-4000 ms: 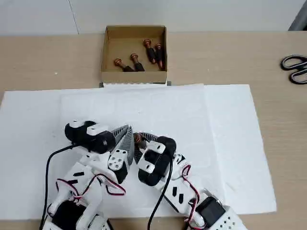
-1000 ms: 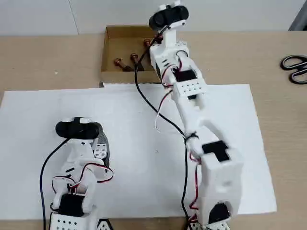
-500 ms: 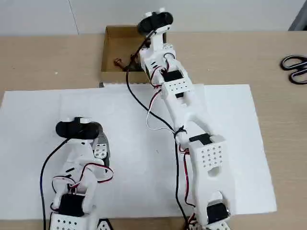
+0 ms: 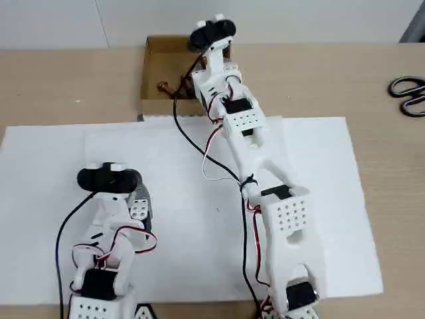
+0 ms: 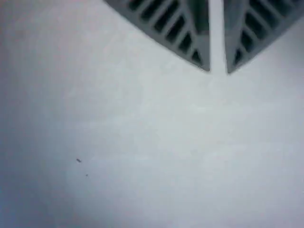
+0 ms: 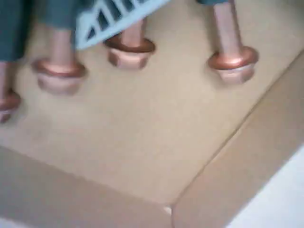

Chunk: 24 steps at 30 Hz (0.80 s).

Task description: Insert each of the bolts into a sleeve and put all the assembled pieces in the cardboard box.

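Observation:
The cardboard box (image 4: 151, 66) stands at the table's far edge. My right arm stretches across the white sheet and holds my right gripper (image 6: 121, 38) low inside the box (image 6: 237, 161). One grey finger (image 6: 109, 19) lies across the shaft of a copper-headed bolt (image 6: 130, 50) in its dark sleeve; its tip is beside the next bolt to the left. Other sleeved bolts (image 6: 232, 61) (image 6: 59, 73) lie beside it on the box floor. A bolt head (image 4: 163, 86) shows left of the arm. My left gripper (image 5: 218, 69) (image 4: 141, 199) rests shut over the sheet at the near left, holding nothing.
A large white sheet (image 4: 199, 193) covers the table's near half. Scissors (image 4: 408, 93) lie at the far right on the bare wood. The right arm's cable (image 4: 199, 143) hangs over the sheet's middle.
The right arm left the near middle, swung out to the box, then shifted left and lower into it. The left arm drew back to the near left and has kept still over the last second.

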Each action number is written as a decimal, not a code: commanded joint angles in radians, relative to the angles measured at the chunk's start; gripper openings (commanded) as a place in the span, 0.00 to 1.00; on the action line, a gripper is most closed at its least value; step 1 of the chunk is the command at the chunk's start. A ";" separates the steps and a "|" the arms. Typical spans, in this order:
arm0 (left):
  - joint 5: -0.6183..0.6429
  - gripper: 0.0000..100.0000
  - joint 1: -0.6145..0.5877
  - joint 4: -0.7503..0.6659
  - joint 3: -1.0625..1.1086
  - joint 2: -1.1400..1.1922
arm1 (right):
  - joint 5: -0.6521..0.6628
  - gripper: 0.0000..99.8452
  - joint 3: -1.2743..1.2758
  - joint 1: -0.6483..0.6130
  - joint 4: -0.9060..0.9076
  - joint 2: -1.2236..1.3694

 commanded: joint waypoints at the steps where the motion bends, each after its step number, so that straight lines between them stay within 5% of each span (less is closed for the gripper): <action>1: 0.005 0.01 0.006 0.000 -0.004 0.006 | 0.012 0.22 -0.051 -0.004 0.002 -0.036; 10: 0.005 0.01 0.006 0.000 -0.004 0.006 | 0.008 0.21 -0.052 0.001 0.013 -0.151; 16: 0.005 0.01 0.006 0.000 -0.004 0.006 | 0.005 0.00 -0.052 0.001 0.143 -0.280; 24: 0.005 0.01 0.006 0.000 -0.004 0.006 | -0.026 0.00 -0.052 0.035 0.355 -0.429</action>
